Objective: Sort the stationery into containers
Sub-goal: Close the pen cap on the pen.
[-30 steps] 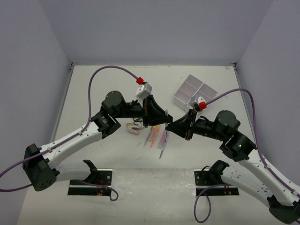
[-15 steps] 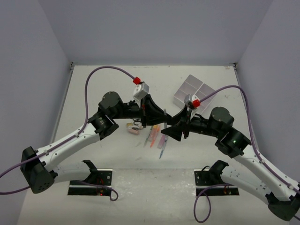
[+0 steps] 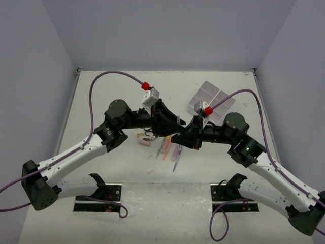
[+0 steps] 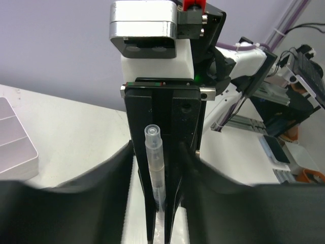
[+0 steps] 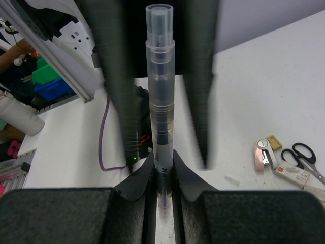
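My right gripper (image 5: 163, 170) is shut on a clear pen (image 5: 160, 76) with a dark core and holds it upright above the table. My left gripper (image 4: 157, 150) is open, with its fingers (image 5: 112, 76) on either side of the pen's upper part and not touching it. In the top view both grippers meet mid-table, left (image 3: 174, 126) and right (image 3: 180, 137), with the pen (image 3: 180, 120) between them. The white six-compartment box (image 3: 210, 96) stands at the back right. Orange, pink and purple markers (image 3: 168, 147) lie on the table under the grippers.
Small erasers (image 3: 144, 142) and black-handled scissors (image 3: 149, 135) lie left of the markers; they also show in the right wrist view, eraser (image 5: 264, 153) and scissors (image 5: 303, 154). A corner of the box (image 4: 15, 147) shows in the left wrist view. Side walls enclose the table.
The right gripper has moved left to the pen and closed on it. The left gripper has opened around the pen.
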